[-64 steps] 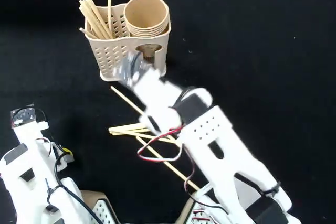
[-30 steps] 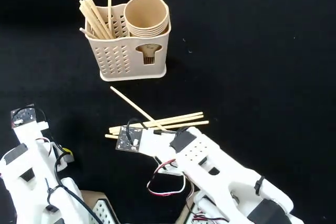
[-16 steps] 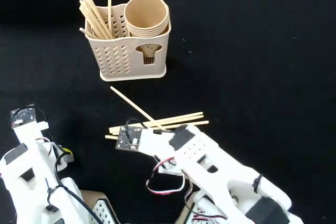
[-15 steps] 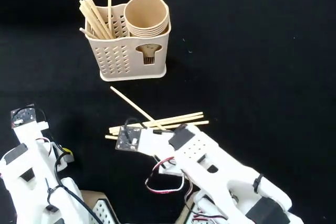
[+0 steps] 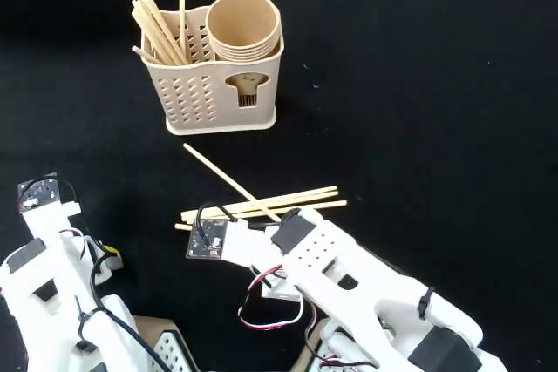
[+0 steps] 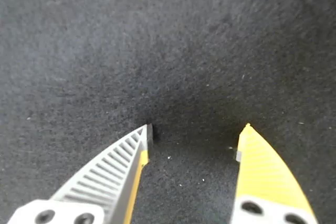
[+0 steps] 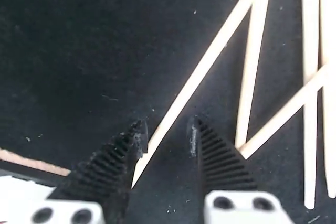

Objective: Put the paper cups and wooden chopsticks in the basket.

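Note:
A beige perforated basket (image 5: 205, 93) stands at the far left of the table, holding stacked paper cups (image 5: 243, 23) and several wooden chopsticks (image 5: 157, 28). Several loose chopsticks (image 5: 279, 201) lie on the black cloth nearer me, one of them lying diagonally (image 5: 222, 176) across the rest. The right arm (image 5: 331, 267) leans over their near-left ends. My right gripper (image 7: 167, 127) is open and low over the cloth, with one chopstick (image 7: 210, 56) running between its black fingers and others (image 7: 252, 72) beside it. My left gripper (image 6: 197, 128) is open over bare cloth.
The left arm (image 5: 44, 259) sits at the near-left corner, away from the chopsticks. Black cloth (image 5: 436, 111) covers the table, with open room to the right of the basket.
The right arm swung back from the basket to the loose chopsticks, then settled slightly lower and nearer over their left ends. The left arm has not moved.

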